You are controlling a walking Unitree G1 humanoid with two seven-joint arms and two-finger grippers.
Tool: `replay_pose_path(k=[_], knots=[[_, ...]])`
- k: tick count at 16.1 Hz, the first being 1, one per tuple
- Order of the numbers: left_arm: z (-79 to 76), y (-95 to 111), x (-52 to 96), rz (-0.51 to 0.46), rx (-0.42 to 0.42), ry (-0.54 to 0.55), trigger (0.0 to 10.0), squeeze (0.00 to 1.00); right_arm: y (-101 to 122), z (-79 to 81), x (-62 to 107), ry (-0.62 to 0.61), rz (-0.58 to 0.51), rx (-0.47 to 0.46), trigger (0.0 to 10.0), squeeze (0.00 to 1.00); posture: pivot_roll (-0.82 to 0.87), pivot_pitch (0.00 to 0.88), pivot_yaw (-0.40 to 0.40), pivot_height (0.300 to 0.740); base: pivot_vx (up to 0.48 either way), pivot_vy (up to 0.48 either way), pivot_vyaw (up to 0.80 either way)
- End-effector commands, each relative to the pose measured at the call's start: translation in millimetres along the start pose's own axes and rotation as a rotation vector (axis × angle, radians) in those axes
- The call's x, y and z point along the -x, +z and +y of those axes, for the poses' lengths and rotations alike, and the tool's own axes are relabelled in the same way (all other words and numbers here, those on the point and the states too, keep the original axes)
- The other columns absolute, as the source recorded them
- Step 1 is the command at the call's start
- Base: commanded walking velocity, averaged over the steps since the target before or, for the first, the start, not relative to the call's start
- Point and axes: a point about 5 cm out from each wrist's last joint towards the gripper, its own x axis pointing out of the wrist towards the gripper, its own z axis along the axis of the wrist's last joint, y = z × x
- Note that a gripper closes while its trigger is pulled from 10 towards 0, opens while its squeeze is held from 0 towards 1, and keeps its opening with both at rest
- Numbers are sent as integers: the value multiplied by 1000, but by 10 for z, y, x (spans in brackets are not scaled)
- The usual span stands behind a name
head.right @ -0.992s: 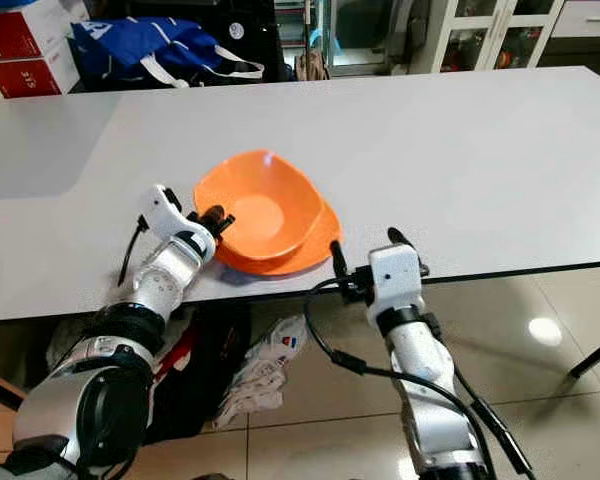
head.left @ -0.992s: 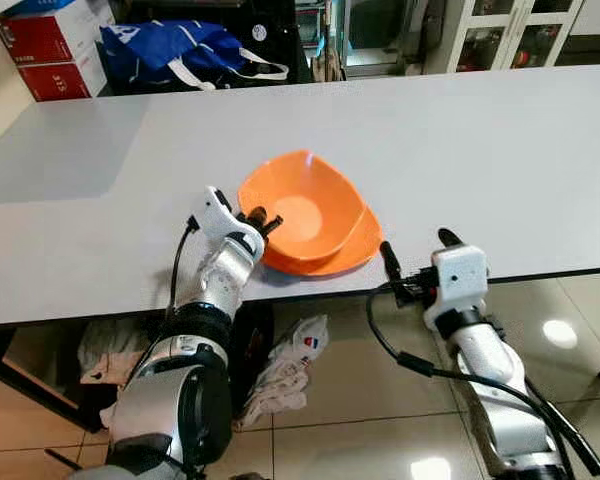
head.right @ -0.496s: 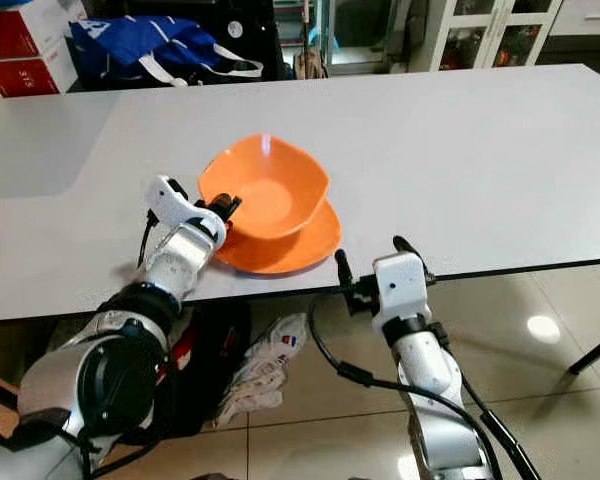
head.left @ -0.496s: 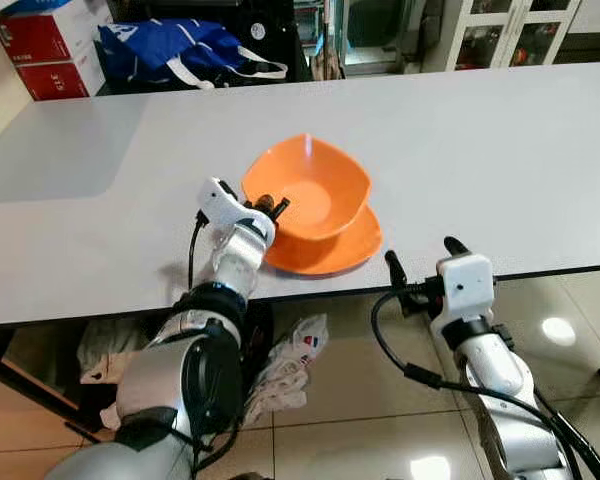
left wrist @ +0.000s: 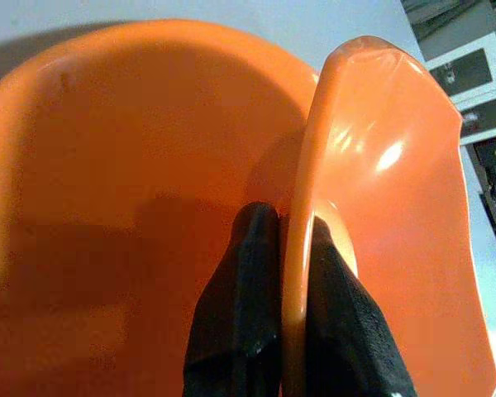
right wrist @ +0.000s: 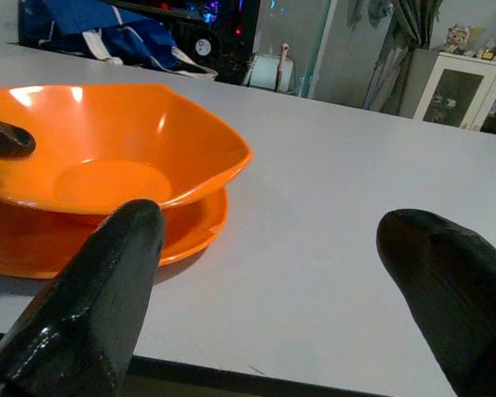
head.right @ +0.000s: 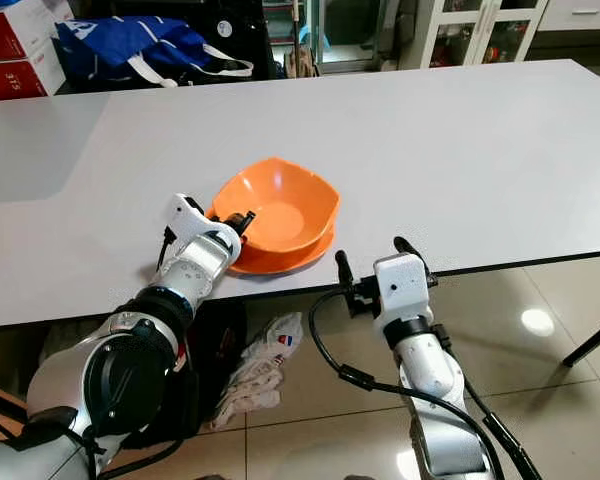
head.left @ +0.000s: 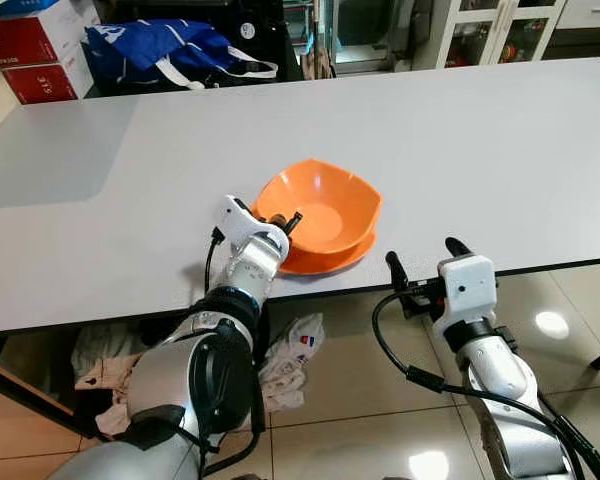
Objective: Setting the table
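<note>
Nearest, the right gripper (head.left: 420,270) waits at the surface (head.left: 500,150) edge, fingers spread and empty. Just beyond, the left gripper (head.left: 278,218) pinches the near rim of the bowl (head.left: 325,205), forearm stretched forward; the bowl sits tilted on a plate (head.left: 325,262) by the edge.

Orange plastic bowl (head.left: 325,210) on orange plastic plate (head.left: 332,258) near front edge of white table (head.left: 460,150), left gripper (head.left: 280,218) fingers (left wrist: 246,281) astride bowl's left rim, right gripper (head.left: 420,268) right of plate off the table edge, blue bag (head.left: 160,50) and red boxes (head.left: 40,62) behind table.
</note>
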Motion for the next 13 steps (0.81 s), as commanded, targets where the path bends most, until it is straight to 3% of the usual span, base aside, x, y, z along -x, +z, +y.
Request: replay_pose_path(k=[1,3,4,5,8,9,10,13], knots=[[-97,126,-3,-56,12,0,0,0,21,18,19,15,0,11,10000,0,-272,0,92,740,0,0,0],[-75,138,-4,-56,14,18,0,0,25,18,21,15,1,12,10000,0,-272,0,92,740,0,0,0],[-65,145,-5,-60,7,27,1922,0,27,17,21,14,2,11,10000,0,-272,0,93,740,0,0,0],[-58,150,-5,-59,4,35,10000,0,31,18,18,13,2,10,10000,0,-271,0,93,740,0,0,0],[-32,148,-5,-59,-6,57,10000,0,33,17,1,13,2,9,10000,0,-270,0,93,740,0,0,0],[-33,145,-5,-59,-6,58,10000,235,33,16,0,13,2,9,10000,0,-270,0,93,740,0,0,0],[-29,142,-5,-59,-9,65,10000,1000,26,9,-2,12,5,10,10000,0,-271,0,92,740,0,0,0],[-26,147,-5,-62,-9,73,10000,1000,23,10,-1,12,6,9,10000,0,-271,0,93,740,0,0,0]])
